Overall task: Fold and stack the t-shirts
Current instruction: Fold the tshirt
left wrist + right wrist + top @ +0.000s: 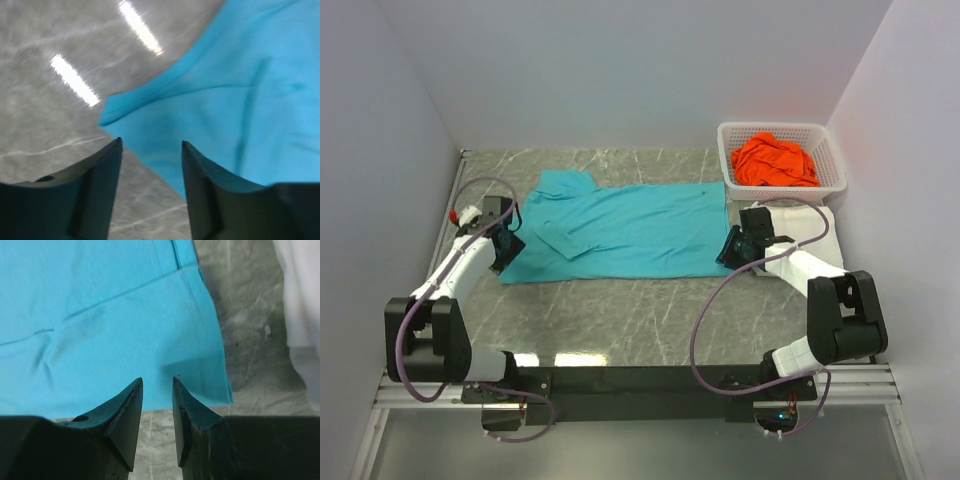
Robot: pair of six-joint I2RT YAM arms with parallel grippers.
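A teal t-shirt [630, 225] lies spread flat on the grey marble table, with one sleeve folded in over its left part. My left gripper [508, 246] hovers at the shirt's near-left corner. Its jaws [151, 142] are open and empty, with the teal cloth [240, 100] just ahead of them. My right gripper [730, 250] sits at the near-right hem corner. It is open by a narrow gap [157, 380], with nothing between the fingers and the teal hem [100, 315] under the tips. A white t-shirt [817, 222] lies under the right arm. An orange t-shirt [775, 162] is bunched in the basket.
A white lattice basket [835, 165] stands at the back right corner. White walls close in the table on the left, back and right. The edge of the white shirt [305, 315] shows at the right of the right wrist view.
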